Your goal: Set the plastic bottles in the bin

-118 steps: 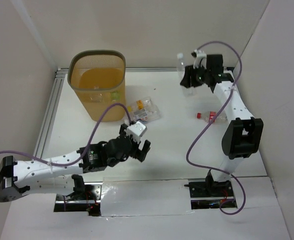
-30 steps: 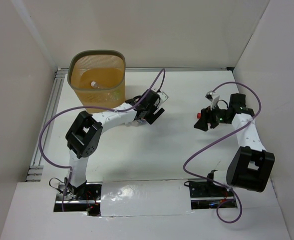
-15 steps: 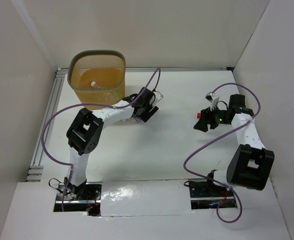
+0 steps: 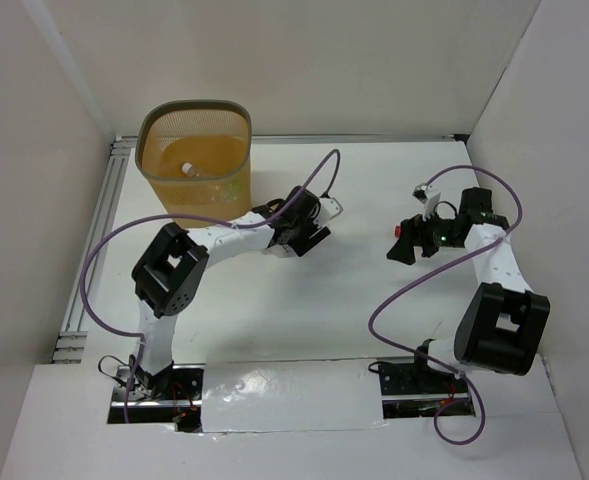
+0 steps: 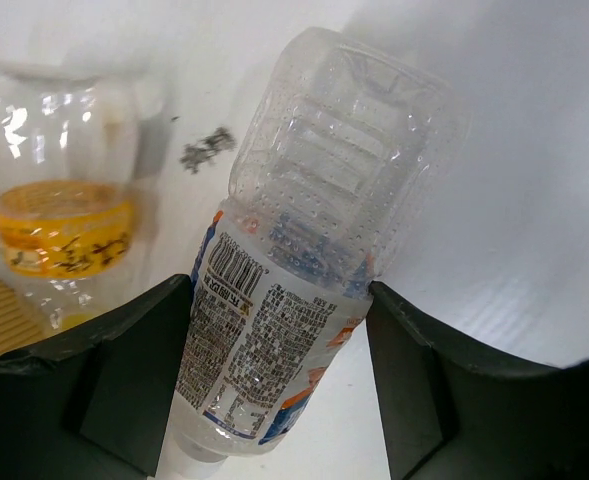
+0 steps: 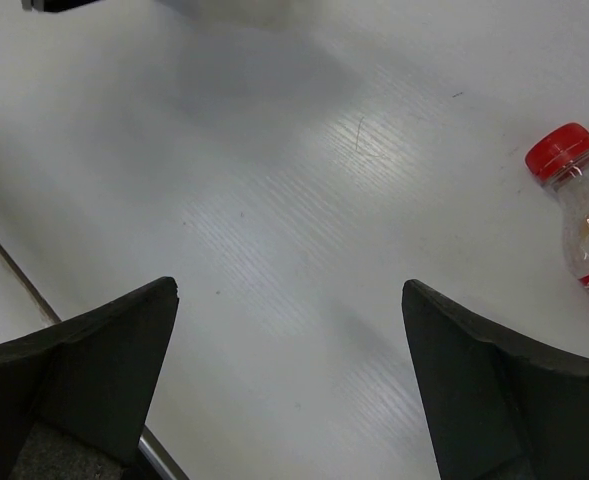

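Observation:
In the left wrist view my left gripper (image 5: 279,330) is shut on a clear plastic bottle (image 5: 304,250) with a blue and orange label, one finger pressed to each side. A crushed clear bottle with a yellow label (image 5: 64,225) lies just to its left. From above, the left gripper (image 4: 312,232) sits on the table right of the orange mesh bin (image 4: 236,190). A white-capped bottle (image 4: 186,169) lies inside the bin. My right gripper (image 6: 289,290) stands open over bare table, empty. A red-capped bottle (image 6: 579,195) lies beyond its right finger, apart from it. The top view shows the right gripper (image 4: 406,243) by that red cap (image 4: 401,229).
White walls close in the table at the back and on both sides. An aluminium rail (image 4: 96,235) runs along the left edge. Purple cables (image 4: 99,265) loop over both arms.
The left jaws have closed on the clear labelled bottle and the gripper has moved forward and down. The right jaws have opened wide; the right arm has moved back and down.

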`<action>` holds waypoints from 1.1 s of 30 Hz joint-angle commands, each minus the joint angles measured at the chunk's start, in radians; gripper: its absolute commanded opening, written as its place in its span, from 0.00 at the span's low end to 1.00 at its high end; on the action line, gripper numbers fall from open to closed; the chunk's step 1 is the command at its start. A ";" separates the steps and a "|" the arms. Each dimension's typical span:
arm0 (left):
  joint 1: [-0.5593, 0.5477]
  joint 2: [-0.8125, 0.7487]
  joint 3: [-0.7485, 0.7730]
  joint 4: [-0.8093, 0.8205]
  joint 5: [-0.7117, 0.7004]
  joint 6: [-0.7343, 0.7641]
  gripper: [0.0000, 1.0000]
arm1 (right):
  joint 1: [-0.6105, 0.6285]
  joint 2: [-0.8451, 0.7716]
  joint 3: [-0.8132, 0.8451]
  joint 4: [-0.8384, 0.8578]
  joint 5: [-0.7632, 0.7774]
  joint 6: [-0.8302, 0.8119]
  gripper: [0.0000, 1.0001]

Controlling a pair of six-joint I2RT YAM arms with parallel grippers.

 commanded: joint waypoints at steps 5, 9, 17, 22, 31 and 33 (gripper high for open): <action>-0.048 -0.010 -0.058 -0.110 0.162 -0.030 0.25 | -0.015 0.015 0.061 0.005 -0.021 -0.018 1.00; -0.069 -0.092 0.012 -0.130 0.141 -0.039 0.04 | -0.038 0.003 0.061 0.014 0.001 -0.018 0.96; -0.058 -0.201 0.296 -0.195 0.122 -0.080 0.00 | -0.115 -0.062 0.061 0.070 -0.024 -0.009 0.31; -0.048 -0.245 0.420 -0.185 0.132 -0.122 0.00 | -0.133 -0.062 0.070 0.070 -0.024 -0.009 0.36; 0.188 -0.463 0.358 0.154 0.268 -0.416 0.00 | -0.133 -0.051 0.059 0.099 -0.024 -0.009 0.39; 0.237 -0.517 0.315 0.209 0.278 -0.467 0.00 | -0.133 -0.042 0.059 0.099 -0.024 -0.018 0.44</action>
